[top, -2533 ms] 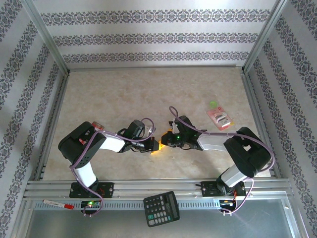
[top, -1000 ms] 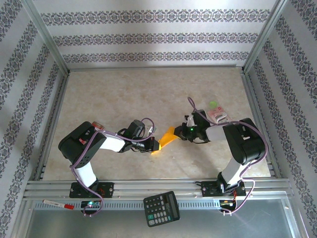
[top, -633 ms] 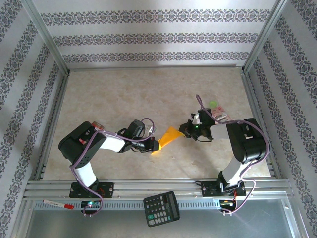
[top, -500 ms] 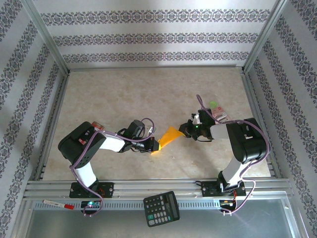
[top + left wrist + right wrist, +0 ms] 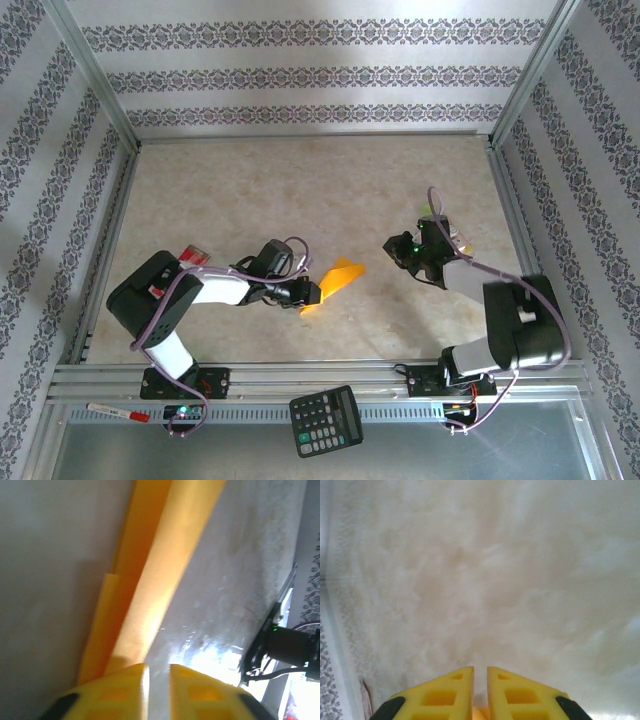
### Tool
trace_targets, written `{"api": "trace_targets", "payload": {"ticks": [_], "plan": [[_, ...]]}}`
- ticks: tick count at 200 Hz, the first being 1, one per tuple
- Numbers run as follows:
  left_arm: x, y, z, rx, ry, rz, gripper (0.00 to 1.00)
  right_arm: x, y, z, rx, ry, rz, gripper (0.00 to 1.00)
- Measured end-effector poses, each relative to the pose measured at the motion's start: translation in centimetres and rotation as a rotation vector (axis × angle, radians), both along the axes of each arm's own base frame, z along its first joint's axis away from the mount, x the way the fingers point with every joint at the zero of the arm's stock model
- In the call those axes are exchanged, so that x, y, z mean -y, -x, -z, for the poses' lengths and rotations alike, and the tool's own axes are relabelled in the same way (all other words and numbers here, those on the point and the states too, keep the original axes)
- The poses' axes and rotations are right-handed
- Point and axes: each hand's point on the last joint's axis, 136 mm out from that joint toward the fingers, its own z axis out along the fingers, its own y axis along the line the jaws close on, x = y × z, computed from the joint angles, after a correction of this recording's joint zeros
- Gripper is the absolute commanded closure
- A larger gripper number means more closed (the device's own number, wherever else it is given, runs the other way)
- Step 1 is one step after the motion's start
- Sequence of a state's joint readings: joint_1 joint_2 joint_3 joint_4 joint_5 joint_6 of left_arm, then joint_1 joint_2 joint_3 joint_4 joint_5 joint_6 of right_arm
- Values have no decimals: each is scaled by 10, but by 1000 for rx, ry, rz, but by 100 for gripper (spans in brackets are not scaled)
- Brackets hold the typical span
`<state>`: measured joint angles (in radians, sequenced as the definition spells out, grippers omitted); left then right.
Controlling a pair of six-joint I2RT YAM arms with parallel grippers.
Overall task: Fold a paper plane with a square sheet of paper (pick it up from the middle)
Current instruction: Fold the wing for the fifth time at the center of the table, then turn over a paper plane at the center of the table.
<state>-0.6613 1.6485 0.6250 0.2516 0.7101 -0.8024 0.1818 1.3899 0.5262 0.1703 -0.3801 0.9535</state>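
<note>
Top view, lower left: red marker on the metal rail in front of the table.

My left gripper sits left of centre, low on the table, pointing right. Left wrist view: my two yellow fingers stand a narrow slit apart. Pale table shows through the slit, and there is no paper in it.

The paper plane is a folded orange-yellow strip with layered edges. It lies just beyond my left fingertips and slants up and to the right, at centre frame. Its near end reaches the tip of one finger; I cannot tell whether they touch.

Black calculator at bottom centre, on the rail.

My right gripper is right of centre, pointing left, well apart from the paper plane. Right wrist view: these fingers are likewise a thin slit apart, holding nothing, with bare table ahead.
</note>
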Motion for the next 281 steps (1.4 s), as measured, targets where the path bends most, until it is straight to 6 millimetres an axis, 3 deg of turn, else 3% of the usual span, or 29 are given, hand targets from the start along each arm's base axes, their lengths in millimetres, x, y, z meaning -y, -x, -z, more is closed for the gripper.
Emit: {"api": "trace_targets", "payload": {"ticks": [29, 49, 79, 106, 131, 167, 281], "plan": [[-8, -15, -47, 101, 56, -57, 67, -38, 32, -23, 86, 103, -122, 64], [-36, -42, -71, 173, 57, -183, 65, -63, 59, -21, 92, 203, -201, 46], [-86, -69, -67, 181, -6, -354, 64, -92, 81, -7, 58, 382, -270, 24], [-98, -66, -54, 145, -45, -380, 64, -120, 74, 0, 48, 489, -284, 16], [-99, -63, -50, 137, -51, -375, 64, -134, 66, 11, 29, 560, -270, 15], [-98, -58, -47, 122, -47, -365, 64, -117, 68, 26, -20, 676, -219, 17], [-97, -53, -31, 68, -61, -347, 64, -88, 89, 24, -9, 680, -153, 49]]}}
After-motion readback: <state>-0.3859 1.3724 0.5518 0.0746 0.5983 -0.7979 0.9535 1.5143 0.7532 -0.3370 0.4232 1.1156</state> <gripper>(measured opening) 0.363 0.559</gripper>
